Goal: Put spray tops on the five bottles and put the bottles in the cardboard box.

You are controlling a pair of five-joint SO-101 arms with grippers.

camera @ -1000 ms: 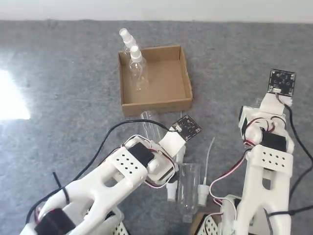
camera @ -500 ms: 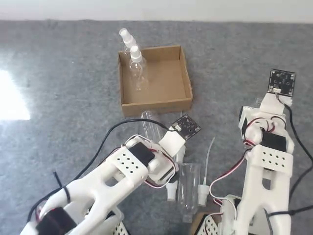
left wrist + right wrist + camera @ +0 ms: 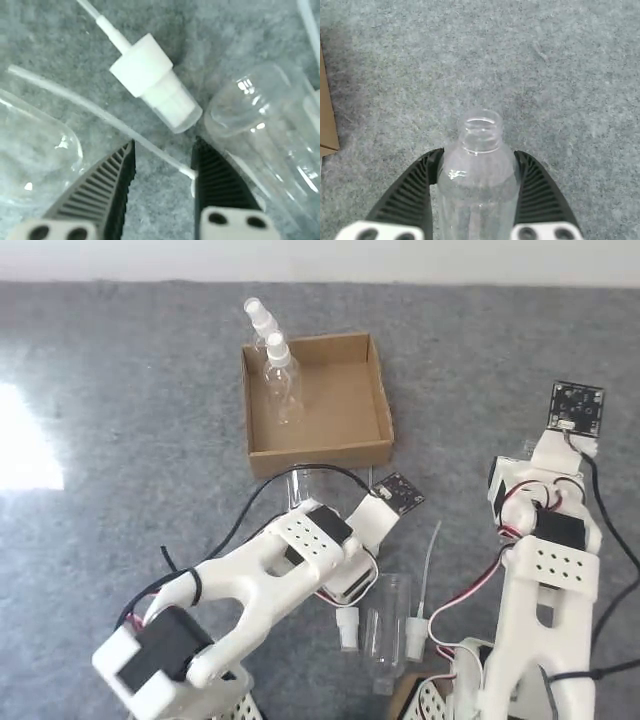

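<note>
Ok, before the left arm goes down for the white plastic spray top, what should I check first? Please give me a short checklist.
1. Left gripper open: ok, the jaws stand apart.
2. White plastic spray top between the jaws: not ok, it lies beyond the fingertips.
3. Way down free: not ok, a thin white tube crosses the gap between the jaws, and lying clear bottles sit close on both sides.
4. Right gripper shut on the held clear plastic bottle: ok.
5. Its neck open for a top: ok.
6. Room in the brown cardboard box: ok, two capped bottles inside.
</note>
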